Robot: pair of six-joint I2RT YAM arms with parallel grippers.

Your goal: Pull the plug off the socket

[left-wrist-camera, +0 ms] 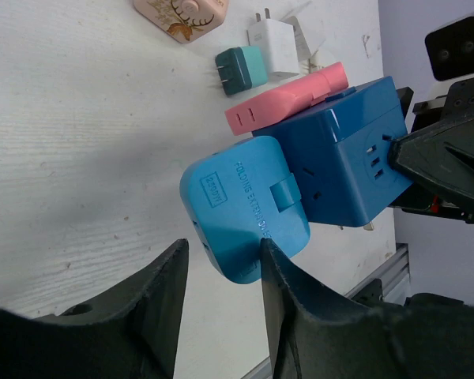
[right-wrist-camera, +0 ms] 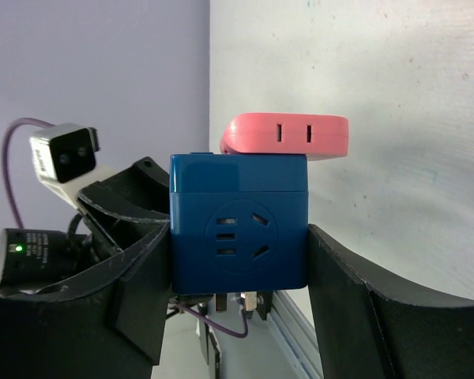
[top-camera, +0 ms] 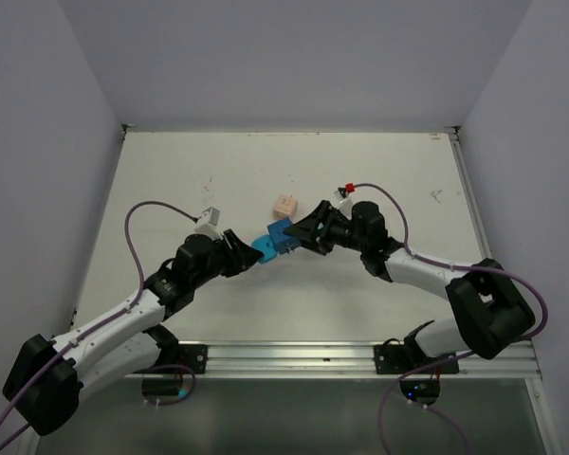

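Note:
A dark blue cube socket (top-camera: 283,235) is held well above the table between the two arms. A light blue folding plug (top-camera: 263,248) sits in its left face and a pink plug (left-wrist-camera: 288,99) in another face. My right gripper (right-wrist-camera: 238,237) is shut on the cube socket (right-wrist-camera: 238,229), one finger on each side wall; the pink plug (right-wrist-camera: 288,136) sits in a face between them. My left gripper (left-wrist-camera: 221,246) is open around the free end of the light blue plug (left-wrist-camera: 245,209). Its right finger (left-wrist-camera: 288,300) touches the plug and the left finger (left-wrist-camera: 162,292) stands apart.
A peach block (top-camera: 285,205) lies on the table behind the socket. A teal plug (left-wrist-camera: 241,69) and a white plug (left-wrist-camera: 272,43) lie loose beside it. An aluminium rail (top-camera: 294,355) runs along the table's near edge.

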